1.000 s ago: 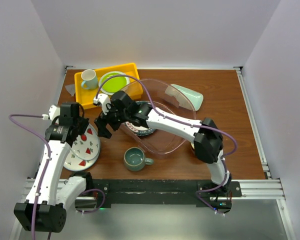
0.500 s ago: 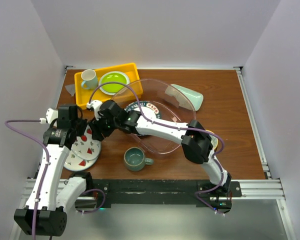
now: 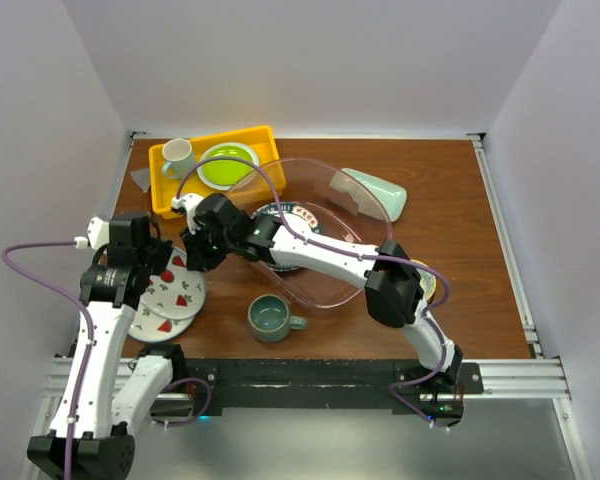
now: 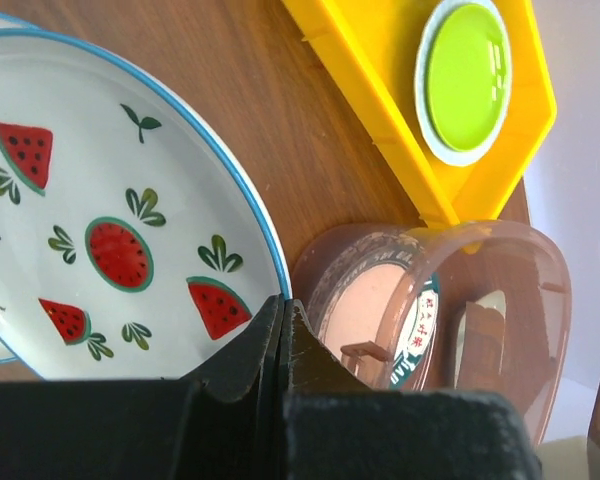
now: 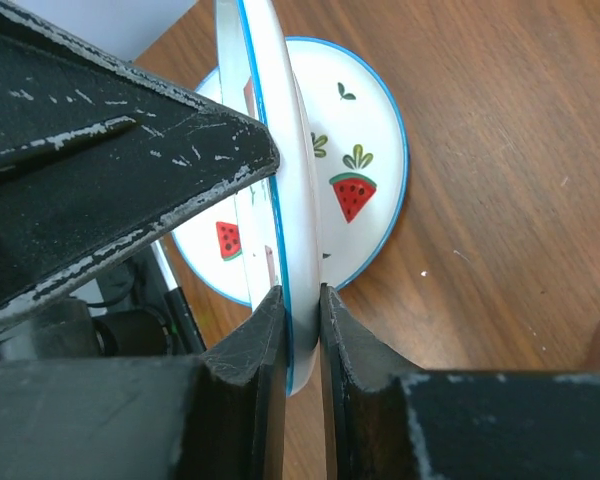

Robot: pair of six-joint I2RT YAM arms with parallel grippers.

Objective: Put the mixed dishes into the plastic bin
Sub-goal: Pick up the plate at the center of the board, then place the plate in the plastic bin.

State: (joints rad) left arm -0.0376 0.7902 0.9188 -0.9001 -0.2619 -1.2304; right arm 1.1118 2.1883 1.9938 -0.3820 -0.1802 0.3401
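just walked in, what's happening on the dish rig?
The right claw is clamped on the rim of a watermelon plate and holds it on edge. A second plate lies flat on the table behind it. The left claw is shut on the rim of the held plate too. One dish is in the bin. The mug and green tray are outside it.
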